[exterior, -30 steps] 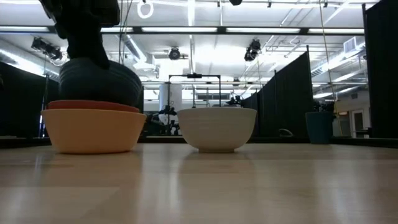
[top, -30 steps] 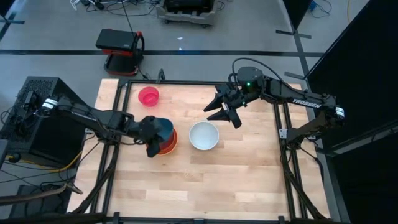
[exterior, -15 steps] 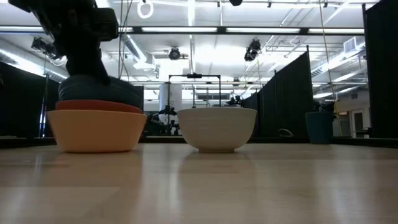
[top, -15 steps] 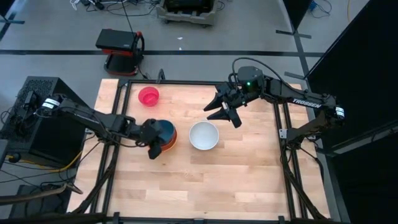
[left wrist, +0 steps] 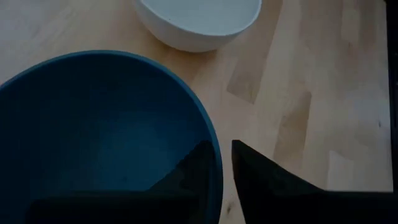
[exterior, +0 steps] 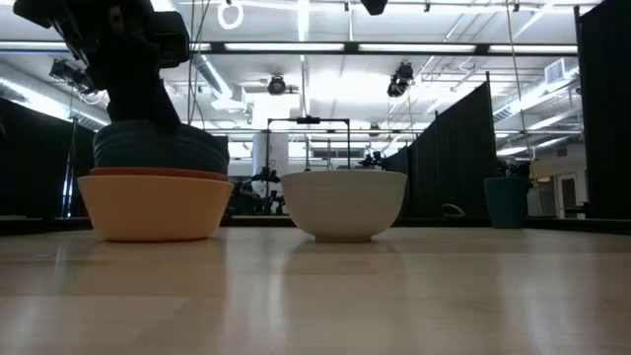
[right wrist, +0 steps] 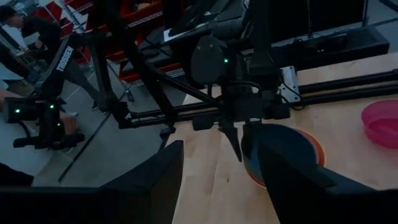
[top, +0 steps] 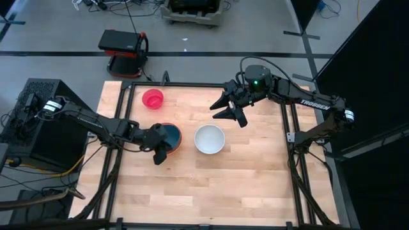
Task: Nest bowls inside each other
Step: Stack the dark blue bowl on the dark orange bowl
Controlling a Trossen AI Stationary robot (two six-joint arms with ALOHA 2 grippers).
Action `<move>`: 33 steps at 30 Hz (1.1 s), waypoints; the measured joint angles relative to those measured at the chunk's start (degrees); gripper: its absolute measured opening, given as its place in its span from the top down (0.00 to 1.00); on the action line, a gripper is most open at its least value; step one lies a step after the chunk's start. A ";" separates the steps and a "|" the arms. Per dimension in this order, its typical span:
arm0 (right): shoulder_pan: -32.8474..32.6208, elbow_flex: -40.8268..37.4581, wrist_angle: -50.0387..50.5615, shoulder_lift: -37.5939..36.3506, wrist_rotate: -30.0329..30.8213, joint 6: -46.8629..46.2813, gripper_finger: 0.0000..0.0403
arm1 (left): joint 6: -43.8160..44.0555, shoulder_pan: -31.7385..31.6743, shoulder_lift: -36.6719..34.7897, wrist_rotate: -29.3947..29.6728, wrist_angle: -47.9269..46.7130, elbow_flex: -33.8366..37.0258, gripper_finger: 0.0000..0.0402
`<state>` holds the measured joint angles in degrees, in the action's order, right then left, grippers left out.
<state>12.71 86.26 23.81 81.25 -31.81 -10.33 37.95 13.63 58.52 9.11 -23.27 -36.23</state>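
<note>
The teal-blue bowl (top: 169,135) sits level in the red bowl (exterior: 158,174), which sits in the orange bowl (exterior: 155,205), left of the table's middle. My left gripper (left wrist: 222,144) is slightly open around the teal bowl's near rim. The pale white bowl (top: 209,138) stands on its base just to the right of the stack. The pink bowl (top: 153,98) rests on the table at the far left. My right gripper (top: 225,110) hangs open in the air over the far part of the table, holding nothing. My left gripper has the teal-blue bowl's rim (left wrist: 216,163) on its near side, one finger (left wrist: 193,177) inside the bowl and the other (left wrist: 264,180) outside. The fingers slant down from the table's left and near side. The bowl sits level, nested in the red bowl.
Bare wood lies toward the near edge and the right of the white bowl. A black frame rail (top: 192,84) runs around the table. A red and black device (top: 124,48) stands on the floor beyond the far edge. A person (right wrist: 18,25) shows far off in the room.
My left gripper has come down with the teal-blue bowl. The bowl stood tipped and high over the red bowl; now it lies level and lower, nested inside it.
</note>
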 joint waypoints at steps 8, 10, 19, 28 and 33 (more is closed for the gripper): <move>0.30 0.00 0.00 0.00 -0.09 0.04 0.52 | 0.00 0.00 0.00 0.18 -1.20 -0.01 0.93; 0.37 0.00 0.00 0.00 -0.11 0.05 0.52 | 0.00 0.00 0.00 0.23 -1.49 -0.01 0.93; 0.59 0.00 0.00 0.00 -0.29 0.07 0.53 | -0.07 0.00 0.00 1.08 -2.43 -0.02 0.99; 0.69 0.00 0.00 0.00 -0.28 0.03 0.53 | -0.44 0.34 0.00 3.90 -3.49 -0.60 1.00; 1.00 0.00 0.01 0.00 -0.24 0.05 0.53 | -0.80 1.10 -0.01 5.59 -5.97 -1.87 1.00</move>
<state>13.71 86.26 23.82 81.25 -32.05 -10.28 37.15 14.73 58.51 14.70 -29.24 -38.10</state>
